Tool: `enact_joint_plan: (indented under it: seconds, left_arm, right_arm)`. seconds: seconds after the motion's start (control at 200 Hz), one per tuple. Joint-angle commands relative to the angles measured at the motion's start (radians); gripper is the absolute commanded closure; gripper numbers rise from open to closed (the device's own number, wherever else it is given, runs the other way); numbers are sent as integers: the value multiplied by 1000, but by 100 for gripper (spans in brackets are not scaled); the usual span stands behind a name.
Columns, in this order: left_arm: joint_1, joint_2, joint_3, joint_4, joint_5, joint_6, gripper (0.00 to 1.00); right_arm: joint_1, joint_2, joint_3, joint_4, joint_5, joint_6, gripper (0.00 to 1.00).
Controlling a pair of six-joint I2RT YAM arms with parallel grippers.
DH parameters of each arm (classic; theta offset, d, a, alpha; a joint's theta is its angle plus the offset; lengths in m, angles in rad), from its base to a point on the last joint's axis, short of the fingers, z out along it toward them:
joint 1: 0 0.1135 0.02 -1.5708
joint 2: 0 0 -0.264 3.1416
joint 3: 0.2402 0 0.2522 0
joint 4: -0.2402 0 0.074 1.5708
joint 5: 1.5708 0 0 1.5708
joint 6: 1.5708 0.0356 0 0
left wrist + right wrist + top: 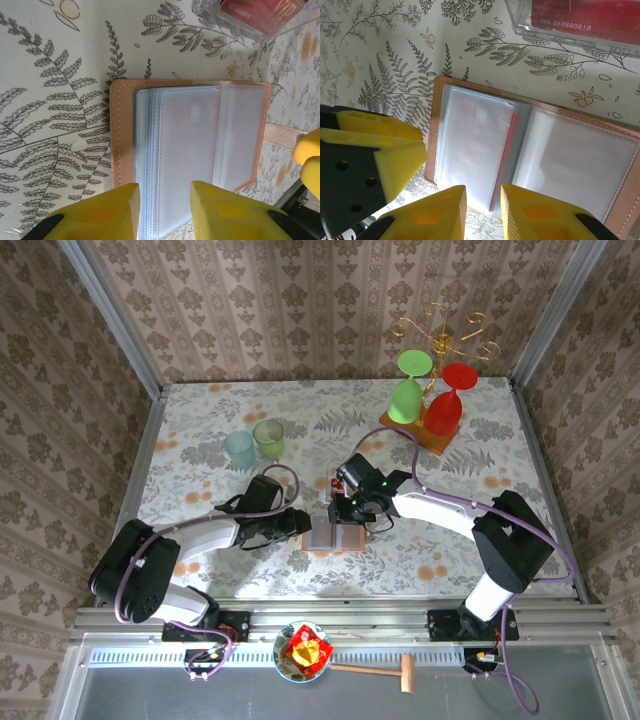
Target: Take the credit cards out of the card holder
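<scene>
Near edge, top view: a bowl (281, 662) with red and yellow contents and a wooden mallet (378, 672) lie on the rail in front of the arm bases. Beyond them, at mid-table (200, 410), the holder (335, 537) lies open and flat with its clear sleeves (190, 140) facing up. The left gripper (300, 523) meets it from the left and the right gripper (350, 510) stands at its far side. Left wrist view: the left gripper (164, 190) is narrowly parted, with nothing clamped. Its fingers (115, 210) are at the near edge of the holder (122, 135), and the sleeve stack runs into the gap between them. Contact with the sleeves cannot be confirmed. Right wrist view: the right gripper (483, 192) is likewise narrowly parted, its fingers (440, 210) over the near edge of the left-hand sleeve page. One red card (506, 150) sits in a sleeve beside the fold, and its near end reaches the gap between the fingers. Whether it is pinched cannot be told. The right-hand page of the holder (570, 160) shows blank sleeves. Just beyond the holder lies a clear case (520, 22) with red printed cards (590, 15) inside, apart from it. Farther back two pale cups (254, 444) stand to the left. At the far right a wooden stand (412, 433) carries a green and a red glass
</scene>
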Motion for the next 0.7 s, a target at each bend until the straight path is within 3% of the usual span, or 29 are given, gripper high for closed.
enact_joint_plan:
  seconds: [0.0, 0.695]
  left_arm:
    - [-11, 15, -21, 16, -16, -18, 68]
    - [-34, 21, -59, 35, -28, -39, 68]
  right_arm:
    - [4, -8, -13, 23, -22, 30, 74]
    - [5, 31, -49, 97, -58, 87, 72]
